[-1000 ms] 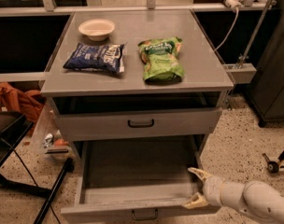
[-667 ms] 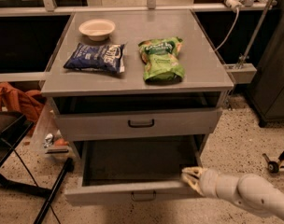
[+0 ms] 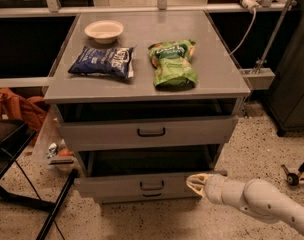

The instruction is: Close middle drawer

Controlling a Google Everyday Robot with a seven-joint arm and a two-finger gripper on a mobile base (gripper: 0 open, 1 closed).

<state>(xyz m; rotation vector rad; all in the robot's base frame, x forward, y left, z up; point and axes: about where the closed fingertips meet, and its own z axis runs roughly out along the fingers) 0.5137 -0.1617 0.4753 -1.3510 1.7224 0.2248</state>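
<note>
Speckled floor is seen around a grey table (image 3: 212,74), on which a bowl (image 3: 104,31), a blue bag (image 3: 102,62) and a green bag (image 3: 173,64) are laid. At 6 o'clock the middle drawer (image 3: 117,185) is seen slightly out. The gripper (image 3: 194,183), drawn narrow, is set against its 3 o'clock end, and the arm (image 3: 262,204) is stretched low from 4 o'clock.

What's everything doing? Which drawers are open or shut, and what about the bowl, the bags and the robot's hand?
middle drawer: open a little, not pushed all the way in
top drawer: sticking out slightly
bottom drawer: looks pushed in
bowl: upright, looks empty
blue bag: lying flat on the cabinet top
green bag: lying flat beside it
hand: low, against the right end of the middle drawer's front
</note>
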